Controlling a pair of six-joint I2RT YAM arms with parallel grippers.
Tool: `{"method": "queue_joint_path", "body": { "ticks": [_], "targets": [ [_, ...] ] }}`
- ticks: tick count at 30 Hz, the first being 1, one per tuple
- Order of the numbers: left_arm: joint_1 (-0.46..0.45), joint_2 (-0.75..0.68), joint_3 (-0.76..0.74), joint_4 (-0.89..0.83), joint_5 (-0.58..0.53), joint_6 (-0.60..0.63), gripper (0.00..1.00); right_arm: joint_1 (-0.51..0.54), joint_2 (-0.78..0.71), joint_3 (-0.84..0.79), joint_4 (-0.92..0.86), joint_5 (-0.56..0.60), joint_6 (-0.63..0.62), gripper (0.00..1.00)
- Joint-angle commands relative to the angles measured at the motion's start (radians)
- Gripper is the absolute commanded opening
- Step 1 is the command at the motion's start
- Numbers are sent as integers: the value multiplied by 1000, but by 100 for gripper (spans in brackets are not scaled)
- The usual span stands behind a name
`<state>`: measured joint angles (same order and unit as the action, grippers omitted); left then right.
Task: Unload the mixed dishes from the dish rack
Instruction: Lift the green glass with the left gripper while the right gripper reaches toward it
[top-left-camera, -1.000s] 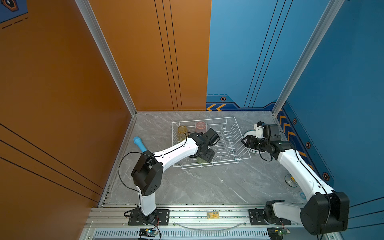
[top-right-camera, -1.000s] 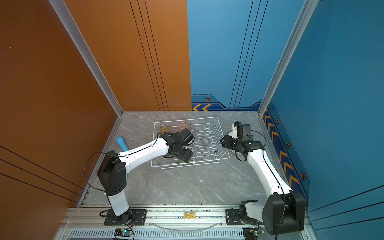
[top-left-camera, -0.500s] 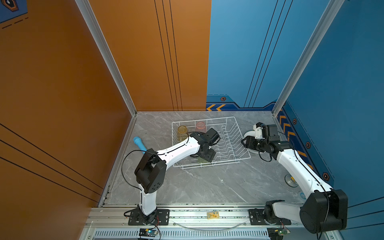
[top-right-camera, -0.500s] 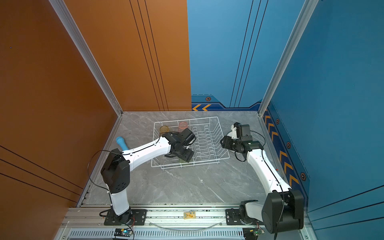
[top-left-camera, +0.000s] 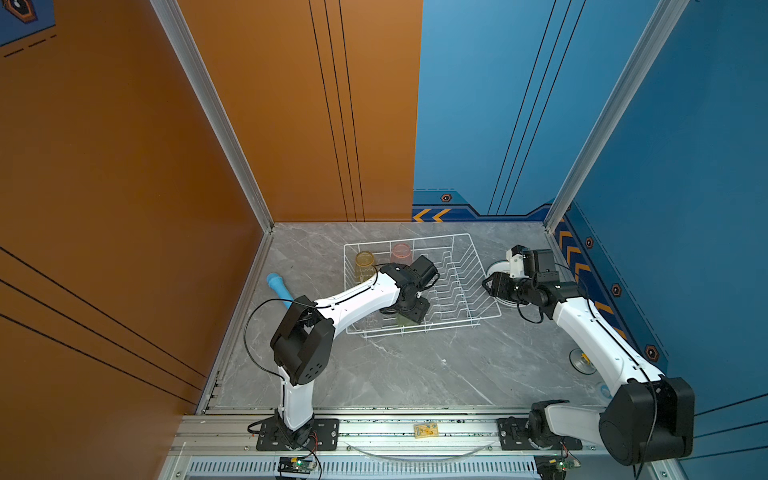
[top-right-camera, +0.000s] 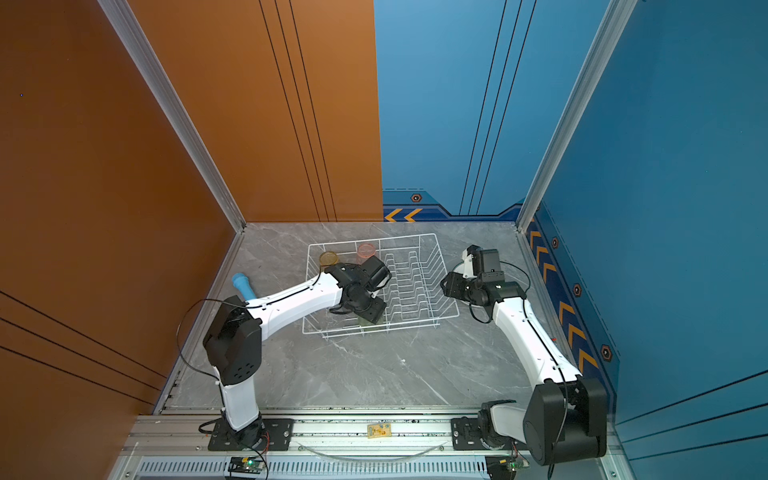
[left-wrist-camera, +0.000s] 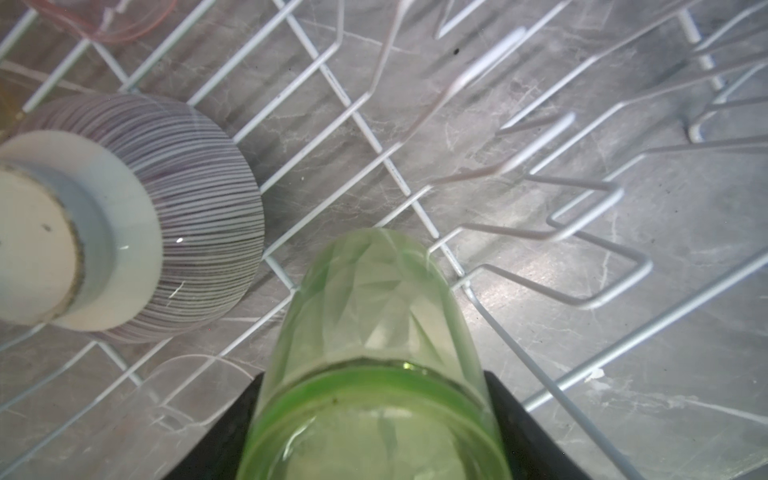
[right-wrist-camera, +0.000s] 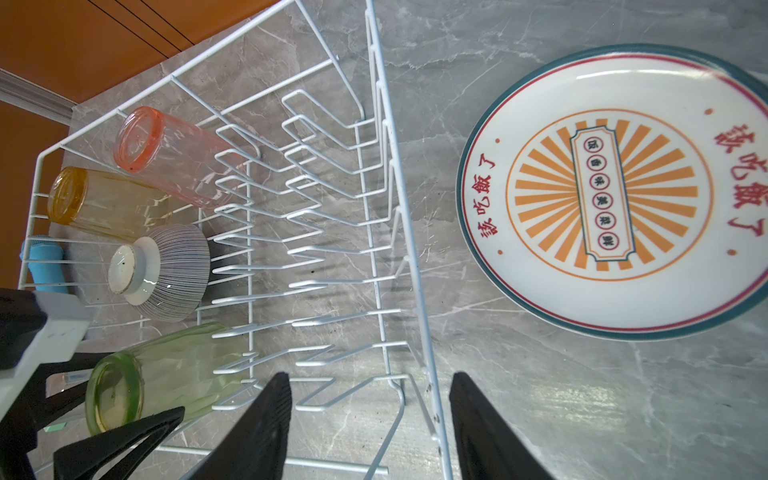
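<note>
Green faceted glass tumbler (left-wrist-camera: 374, 332) in dish rack (left-wrist-camera: 365, 124) | left fingers (left-wrist-camera: 216, 436) clasp it | right fingers (right-wrist-camera: 257, 428) spread apart

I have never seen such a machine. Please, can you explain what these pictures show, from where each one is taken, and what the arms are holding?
These are two white robot arms mounted at the front of a grey marble table, each ending in a two-finger gripper. Two pictures look down on the whole scene; the other two come from cameras on the arms' wrists. On the table stands a white wire dish rack holding a yellow tumbler, a pink tumbler, a striped bowl and a green tumbler, all upside down. The left gripper is closed around the green tumbler, inside the rack. The right gripper is open and empty, over the rack's edge. A printed plate lies beside the rack.
</note>
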<state>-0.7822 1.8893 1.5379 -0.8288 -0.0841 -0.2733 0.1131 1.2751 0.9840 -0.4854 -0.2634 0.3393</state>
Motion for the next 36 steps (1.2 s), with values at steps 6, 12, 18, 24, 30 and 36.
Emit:
{"method": "queue_joint_path", "body": {
  "ticks": [6,12,18,24,30,36],
  "targets": [
    [20,13,2,-33,55,17,47,5,9,-17,20,15,-10,60],
    [30,-20,2,-31,58,22,45,5,4,-21,26,-13,-8,60],
    [54,-50,-1,-32,94,33,45,-2,-8,-37,69,-110,4,60],
    [79,-99,-16,-30,118,42,44,-12,-32,-69,146,-257,31,59],
    [112,-154,-16,-14,183,54,41,-12,-58,-114,261,-444,85,55],
    [137,-217,-18,35,284,54,41,0,-89,-207,469,-633,217,48]
  ]
}}
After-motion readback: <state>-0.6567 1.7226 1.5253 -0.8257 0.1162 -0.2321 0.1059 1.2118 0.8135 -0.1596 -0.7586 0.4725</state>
